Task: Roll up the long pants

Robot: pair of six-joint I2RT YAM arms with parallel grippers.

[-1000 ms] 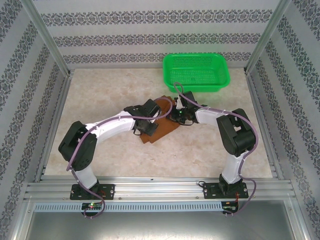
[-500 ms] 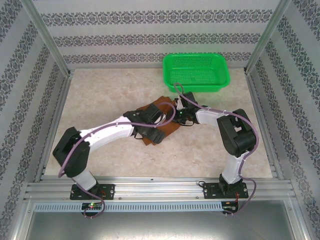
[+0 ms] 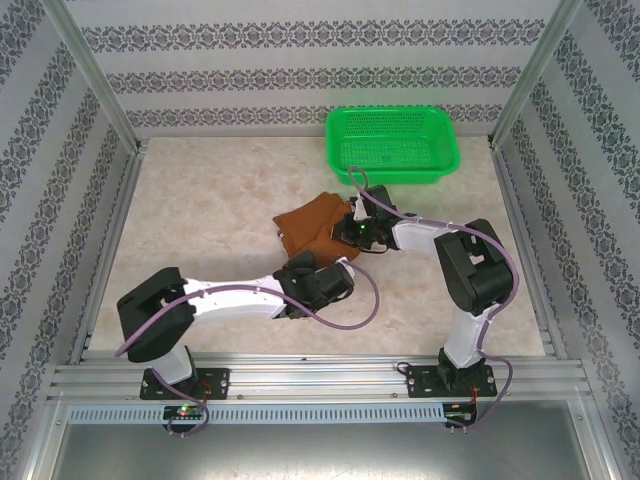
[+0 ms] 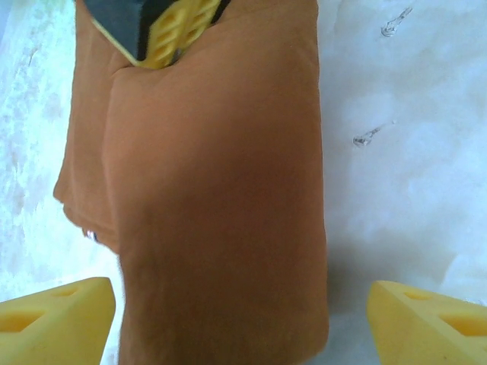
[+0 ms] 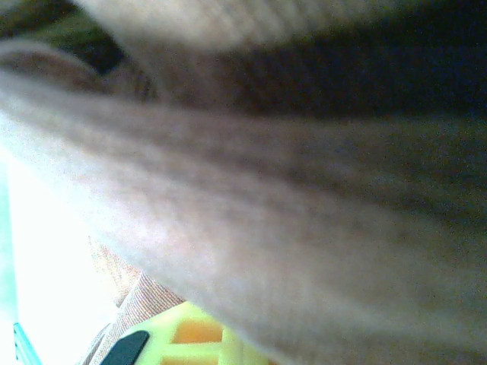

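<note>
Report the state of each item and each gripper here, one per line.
long pants: folded into a compact bundle, lying flat.
left gripper: open, fingers flanking the pants' near end, not closed on it.
right gripper: shut, tip on the pants' far end.
green basket: upright, empty.

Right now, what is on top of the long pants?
The right tool, shut, rests on the long pants at their right edge. It pinches the cloth.
</note>
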